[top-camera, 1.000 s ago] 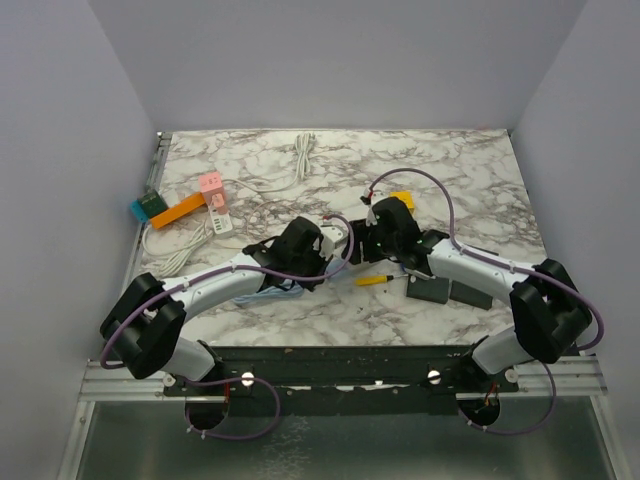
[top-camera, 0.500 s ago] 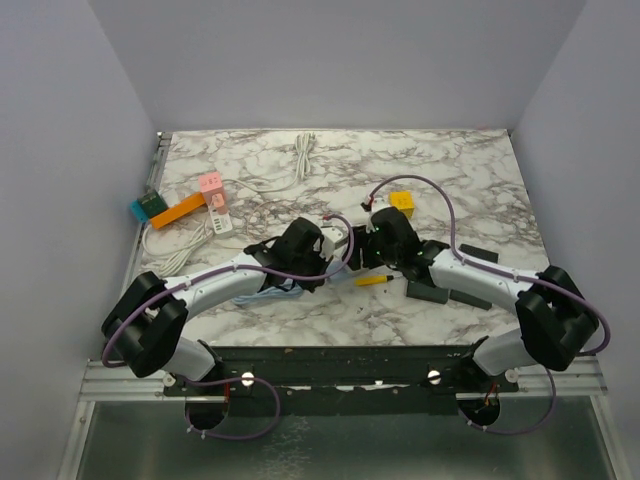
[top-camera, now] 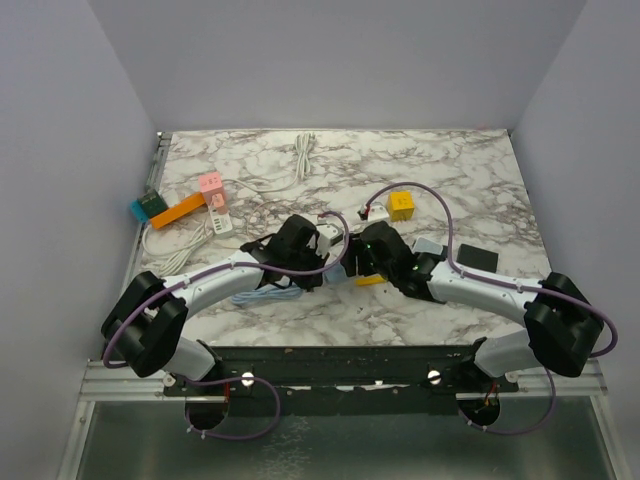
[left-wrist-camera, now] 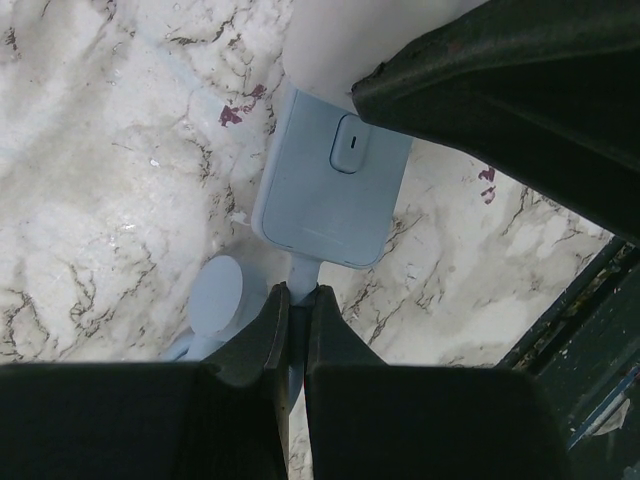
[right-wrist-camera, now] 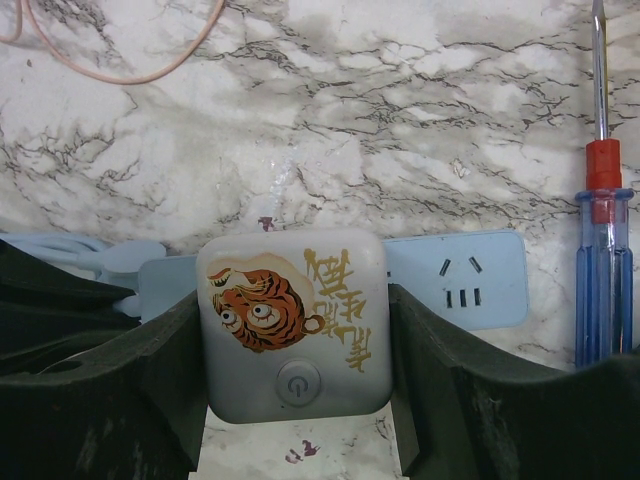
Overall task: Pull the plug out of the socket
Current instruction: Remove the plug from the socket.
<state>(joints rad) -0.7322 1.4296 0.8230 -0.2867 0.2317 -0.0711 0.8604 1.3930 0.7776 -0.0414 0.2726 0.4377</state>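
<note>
A white square plug (right-wrist-camera: 295,335) with a tiger picture and a power button sits on the pale blue socket strip (right-wrist-camera: 470,280). My right gripper (right-wrist-camera: 295,372) is shut on the plug, one black finger pressed against each side. The left wrist view shows the strip's end (left-wrist-camera: 330,180) with its switch, and the plug's white body (left-wrist-camera: 335,40) above it. My left gripper (left-wrist-camera: 297,300) is shut on the strip's blue cable (left-wrist-camera: 301,270) right where it leaves the strip. In the top view both grippers (top-camera: 318,255) (top-camera: 355,258) meet at the table's middle and hide the plug.
A screwdriver (right-wrist-camera: 603,250) lies just right of the strip. A yellow cube (top-camera: 402,205), a grey block (top-camera: 428,246) and a black pad (top-camera: 478,258) lie to the right. An orange bar (top-camera: 178,210), pink block (top-camera: 210,182) and white cords (top-camera: 305,155) lie at left and back.
My right arm has swung toward the table's front edge, its gripper still over the plug, uncovering the grey block and black pad. The left arm has stayed put.
</note>
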